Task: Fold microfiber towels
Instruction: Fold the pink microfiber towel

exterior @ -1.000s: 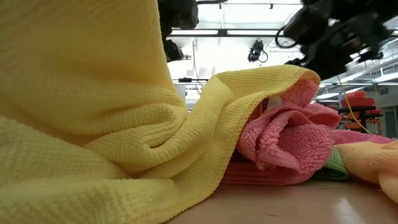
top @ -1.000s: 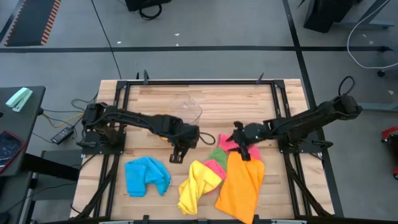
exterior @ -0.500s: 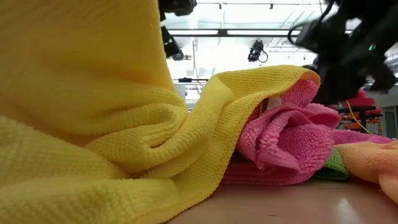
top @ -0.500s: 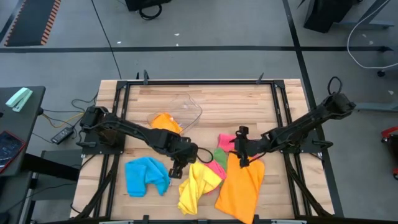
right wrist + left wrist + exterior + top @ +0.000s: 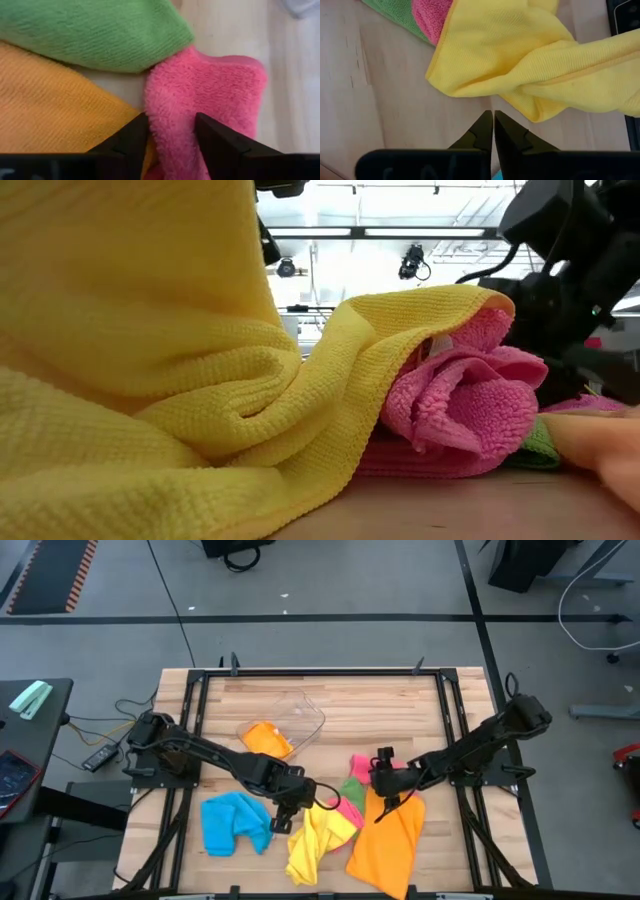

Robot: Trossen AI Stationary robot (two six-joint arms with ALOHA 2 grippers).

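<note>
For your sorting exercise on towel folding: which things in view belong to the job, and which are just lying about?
Job:
yellow towel
blue towel
pink towel
green towel
orange towel
small orange towel

Lying about:
clear tub, holding the small orange towel
cables off the table's left edge

Seen from low down, the yellow towel (image 5: 130,360) fills the near side and runs off the edges, hiding most of the worktop behind it. Beside it, the pink towel (image 5: 465,405) covers all but a sliver of the green towel (image 5: 540,442). The orange towel (image 5: 600,442) next to that sliver is blurred and cut off. From overhead, the pink towel (image 5: 352,806) lies mostly beside the yellow towel (image 5: 318,840).
</note>
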